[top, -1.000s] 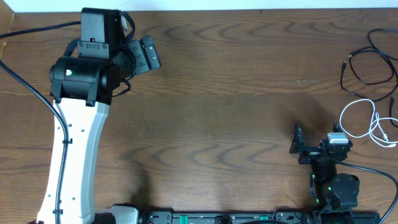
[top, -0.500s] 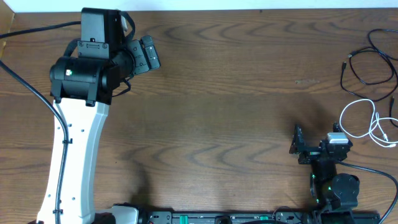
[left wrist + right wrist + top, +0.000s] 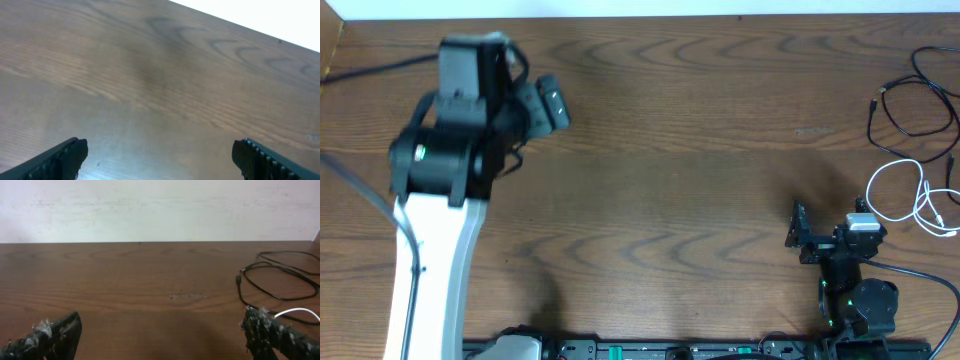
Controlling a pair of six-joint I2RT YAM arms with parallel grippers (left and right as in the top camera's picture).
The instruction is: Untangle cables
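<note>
Cables: both lie at the right end of the counter (image 3: pixel 700 150), well apart from the left tool (image 3: pixel 548 100) and just beyond and to the right of the right tool (image 3: pixel 796 228). The black cord (image 3: pixel 910 105) is spread in loose open loops toward the far right corner. The white cord (image 3: pixel 895 190) lies in rounder loops nearer the front edge. A short black strand runs beside the white loops at the frame's right edge; whether it crosses them cannot be settled from the overhead view.

Counter: dark brown wood grain, flat, with a faint pale scuff left of the black cord. A plain white wall (image 3: pixel 150 205) meets its far edge.

Left arm (image 3: pixel 430 250): its white link rises from the front left, the black wrist is over the far left area, and its outline is blurred. The tool points right and hangs over bare wood, fingers set wide apart and gripping nothing (image 3: pixel 160 155).

Right arm (image 3: pixel 860 300): folded low at the front right. Its tool faces the far wall, fingers spread wide and empty (image 3: pixel 160 330). From this wrist camera the black cord (image 3: pixel 280 277) and a bit of white cord (image 3: pixel 300 312) show ahead to the right.
</note>
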